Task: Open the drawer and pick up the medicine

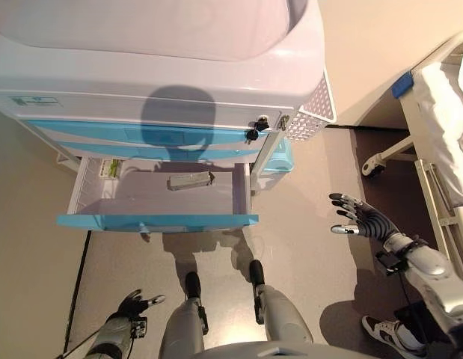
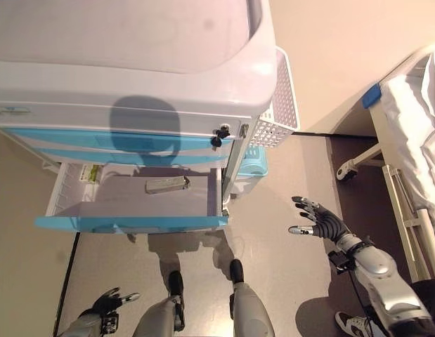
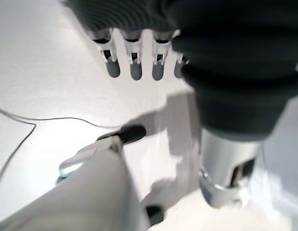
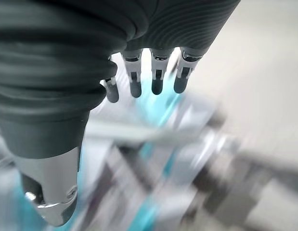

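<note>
Blue-fronted drawer [image 1: 156, 221], pulled out. Medicine [image 1: 191, 180]: flat grey pack, mid-floor of drawer; likely light, stiff, thin — best pinched across long edges. Right hand [image 1: 360, 217] right of drawer, fingers spread, empty. Left hand [image 1: 134, 305] below drawer, relaxed, empty.

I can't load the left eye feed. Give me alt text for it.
The lowest blue-fronted drawer of a white medical cart stands pulled open, a small grey medicine pack lying inside. The right hand hovers open to the drawer's right, clear of it; the left hand hangs beside the robot's leg, holding nothing.
</note>
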Controlling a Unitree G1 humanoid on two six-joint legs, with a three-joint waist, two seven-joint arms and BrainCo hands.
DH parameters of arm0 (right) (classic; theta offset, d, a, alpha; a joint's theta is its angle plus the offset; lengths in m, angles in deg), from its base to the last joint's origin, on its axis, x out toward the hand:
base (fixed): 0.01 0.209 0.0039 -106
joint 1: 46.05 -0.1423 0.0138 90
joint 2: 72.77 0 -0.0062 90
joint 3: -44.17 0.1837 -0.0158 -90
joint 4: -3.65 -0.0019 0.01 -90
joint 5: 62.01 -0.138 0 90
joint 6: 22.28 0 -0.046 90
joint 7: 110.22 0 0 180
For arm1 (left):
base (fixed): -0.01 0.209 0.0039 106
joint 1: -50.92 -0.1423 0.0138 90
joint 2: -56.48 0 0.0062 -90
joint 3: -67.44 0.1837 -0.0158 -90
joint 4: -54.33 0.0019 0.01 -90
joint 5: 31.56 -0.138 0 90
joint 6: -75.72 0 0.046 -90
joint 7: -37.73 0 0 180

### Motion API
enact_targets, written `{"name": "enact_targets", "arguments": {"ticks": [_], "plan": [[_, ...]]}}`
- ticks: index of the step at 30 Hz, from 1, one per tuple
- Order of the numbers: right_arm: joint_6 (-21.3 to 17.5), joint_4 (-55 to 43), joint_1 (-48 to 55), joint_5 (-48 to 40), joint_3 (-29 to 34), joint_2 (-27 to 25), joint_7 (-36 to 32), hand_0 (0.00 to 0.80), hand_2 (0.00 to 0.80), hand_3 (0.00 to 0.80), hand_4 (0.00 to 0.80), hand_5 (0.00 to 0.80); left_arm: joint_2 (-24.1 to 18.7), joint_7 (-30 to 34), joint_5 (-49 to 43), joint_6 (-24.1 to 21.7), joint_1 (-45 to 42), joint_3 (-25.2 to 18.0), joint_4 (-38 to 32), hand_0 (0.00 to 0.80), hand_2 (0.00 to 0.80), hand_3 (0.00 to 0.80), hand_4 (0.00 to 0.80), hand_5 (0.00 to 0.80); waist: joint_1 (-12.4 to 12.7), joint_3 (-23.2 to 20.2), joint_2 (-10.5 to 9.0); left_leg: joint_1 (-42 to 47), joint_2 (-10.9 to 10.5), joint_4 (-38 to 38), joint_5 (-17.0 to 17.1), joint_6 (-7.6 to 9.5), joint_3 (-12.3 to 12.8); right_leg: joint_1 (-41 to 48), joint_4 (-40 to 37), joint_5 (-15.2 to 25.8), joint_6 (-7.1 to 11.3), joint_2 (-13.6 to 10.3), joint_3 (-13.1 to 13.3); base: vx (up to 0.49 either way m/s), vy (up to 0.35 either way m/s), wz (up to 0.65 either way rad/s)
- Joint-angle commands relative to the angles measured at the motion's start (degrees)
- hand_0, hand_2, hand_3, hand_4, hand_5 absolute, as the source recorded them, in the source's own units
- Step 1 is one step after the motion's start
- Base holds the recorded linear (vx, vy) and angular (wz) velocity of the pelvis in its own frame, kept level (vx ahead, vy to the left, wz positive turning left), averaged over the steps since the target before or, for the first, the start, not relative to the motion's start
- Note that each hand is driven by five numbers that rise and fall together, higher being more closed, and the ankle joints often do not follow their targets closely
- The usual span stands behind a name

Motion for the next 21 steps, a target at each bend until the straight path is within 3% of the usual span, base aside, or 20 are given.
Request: {"name": "enact_targets", "arguments": {"ticks": [1, 4, 8, 13, 19, 21], "plan": [[0.5, -5.0, -8.5, -11.4, -4.6, -5.8, -5.5, 0.0, 0.0, 0.0, 0.0, 0.0, -0.6, 1.4, -2.3, -1.0, 0.3, 0.2, 0.5, 0.0, 0.0, 0.0, 0.0, 0.0, 1.5, 0.5, -0.74, -1.5, -3.1, 2.4, -2.2, 1.18, -0.5, -1.0, 1.0, 2.1, 1.68, 1.8, 0.1, -0.002, 0.028, -0.1], [1.6, -8.9, -15.4, -16.0, -10.1, -11.1, -7.3, 0.0, 0.0, 0.0, 0.0, 0.0, -0.5, 1.4, -2.1, -1.6, 0.4, 1.1, -0.2, 0.0, 0.0, 0.0, 0.0, 0.0, 2.1, 0.3, -0.84, -1.7, -3.2, 2.7, -2.3, 1.27, -0.6, -0.8, 0.7, 2.2, 1.7, 1.4, -0.3, 0.001, 0.006, -0.02], [0.8, -8.1, -22.4, -18.6, -15.2, -11.0, -5.6, 0.0, 0.0, 0.0, 0.0, 0.0, -0.2, 0.9, -1.8, -1.4, 0.5, 1.7, 0.3, 0.0, 0.0, 0.0, 0.0, 0.0, 2.9, 0.4, -0.64, -2.4, -3.6, 2.9, -2.2, 1.36, -1.4, -0.7, 0.5, 2.2, 1.57, 0.9, -1.3, -0.009, -0.001, 0.05], [-0.4, -4.1, -31.1, -17.5, -19.6, -6.1, -1.9, 0.0, 0.0, 0.0, 0.0, 0.0, 0.2, -0.2, -1.0, -0.9, 0.4, 1.5, 1.8, 0.0, 0.0, 0.0, 0.0, 0.0, 4.2, 0.9, -0.36, -3.5, -4.1, 3.8, -2.1, 1.53, -2.8, -0.8, 0.9, 1.9, 1.3, 0.5, -2.8, -0.013, -0.024, 0.17], [-1.8, 6.0, -37.8, -14.8, -22.3, 5.6, 4.2, 0.0, 0.0, 0.0, 0.0, 0.0, -0.6, -2.0, -0.1, -0.3, -0.1, 1.7, 2.8, 0.0, 0.0, 0.0, 0.0, 0.0, 6.1, 2.0, 0.51, -4.7, -4.6, 4.3, -1.6, 1.78, -5.1, -0.9, 2.1, 0.8, 0.74, -0.1, -5.1, -0.008, -0.033, 0.25], [-1.9, 6.0, -37.9, -14.8, -22.4, 5.7, 4.2, 0.0, 0.0, 0.0, 0.0, 0.0, -0.6, -2.0, -0.1, -0.3, -0.1, 1.7, 2.8, 0.0, 0.0, 0.0, 0.0, 0.0, 6.1, 2.0, 0.5, -4.8, -4.6, 4.3, -1.6, 1.78, -5.1, -0.9, 2.2, 0.8, 0.74, -0.1, -5.1, -0.008, -0.02, 0.26]]}}
